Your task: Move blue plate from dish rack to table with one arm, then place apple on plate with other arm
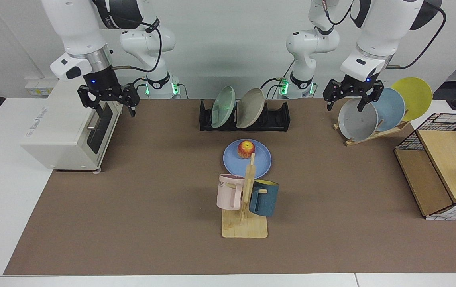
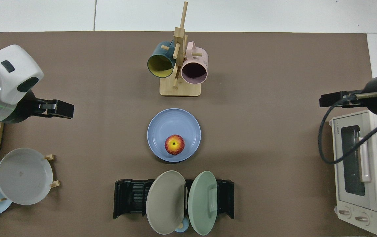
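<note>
– What is seen on the table [image 1: 140, 207]?

– The black dish rack [image 1: 276, 118] is seen at the back, with a green plate [image 1: 223, 107] and a beige plate [image 1: 250, 107] stood in it. The blue plate [image 1: 262, 162] is laid flat on the brown mat, just in front of the rack. The apple [image 1: 246, 149] is sat on that plate.

– So which step is in hand?

– Both steps look done. Nothing more seems to be needed but for the arms to be kept clear.

– Where are the grippers?

– The right gripper [image 1: 108, 104] is held up by the toaster oven [image 1: 64, 123], spread wide, with nothing in it. The left gripper [image 1: 352, 97] is waiting above the grey plate [image 1: 358, 119] on the wooden rack [image 1: 375, 133], spread too, with nothing gripped.
</note>
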Controlling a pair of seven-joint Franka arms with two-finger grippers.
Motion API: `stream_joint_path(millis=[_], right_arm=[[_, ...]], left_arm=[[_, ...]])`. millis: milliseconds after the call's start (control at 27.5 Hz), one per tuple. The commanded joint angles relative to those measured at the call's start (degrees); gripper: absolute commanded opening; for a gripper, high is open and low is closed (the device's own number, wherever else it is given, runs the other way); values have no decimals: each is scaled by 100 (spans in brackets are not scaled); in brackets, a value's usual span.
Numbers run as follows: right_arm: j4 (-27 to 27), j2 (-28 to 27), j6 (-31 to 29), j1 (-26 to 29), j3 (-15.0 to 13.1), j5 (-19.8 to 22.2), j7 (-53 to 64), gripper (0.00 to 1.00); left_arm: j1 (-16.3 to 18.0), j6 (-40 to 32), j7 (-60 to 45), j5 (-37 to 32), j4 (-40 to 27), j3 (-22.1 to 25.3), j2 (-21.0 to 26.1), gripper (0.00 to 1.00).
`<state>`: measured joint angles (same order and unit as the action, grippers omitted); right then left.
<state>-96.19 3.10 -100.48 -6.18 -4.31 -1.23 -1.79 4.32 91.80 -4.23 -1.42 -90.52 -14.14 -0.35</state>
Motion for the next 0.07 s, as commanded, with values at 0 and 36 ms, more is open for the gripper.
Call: stream_joint_path(millis=[0, 36], right_arm=[[-181, 252, 81, -6, -61, -140, 170, 100], [-190, 261, 81, -15, -61, -123, 188, 100]], left_arm=[[254, -84, 28, 27, -27, -27, -79, 100], [298, -84, 28, 27, -27, -27, -79, 100]])
